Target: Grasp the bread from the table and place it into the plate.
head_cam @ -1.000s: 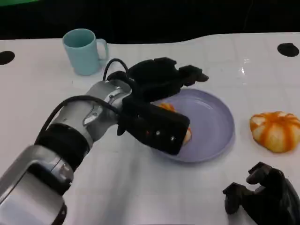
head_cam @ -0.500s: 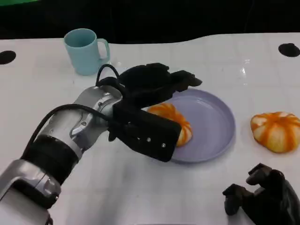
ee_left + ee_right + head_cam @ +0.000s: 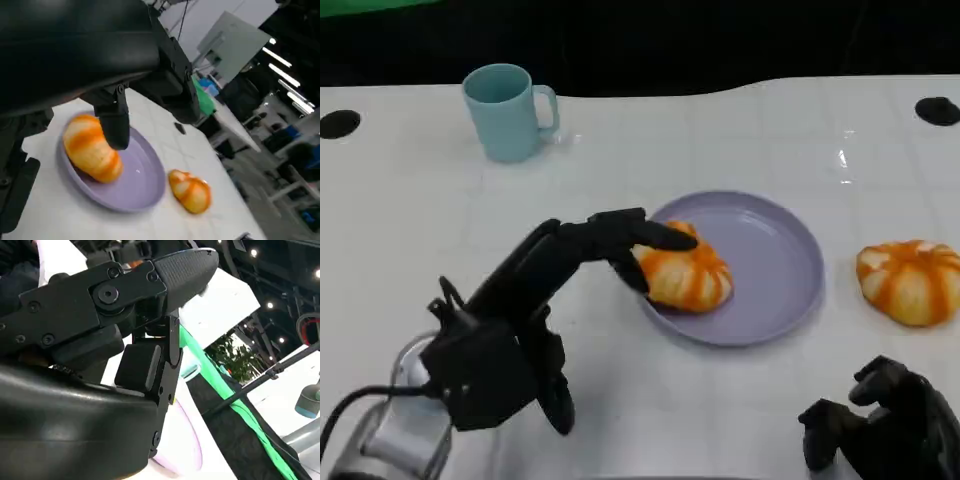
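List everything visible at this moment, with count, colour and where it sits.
bread on the plate: 1, orange and white, on the plate's near-left part
bread on the table: 1, orange and white, right of the plate
plate: 1, lavender, table centre
mug: 1, light blue, far left
table: 1, white
left hand: 1, black, fingers at the plate's bread
right hand: 1, black, near right, curled, holding nothing

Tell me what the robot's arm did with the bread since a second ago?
The left hand pulled back from over the plate toward the robot, leaving the bread lying in the plate; one finger still reaches over the bread's far-left edge. The second bread, cup and right hand stayed put.
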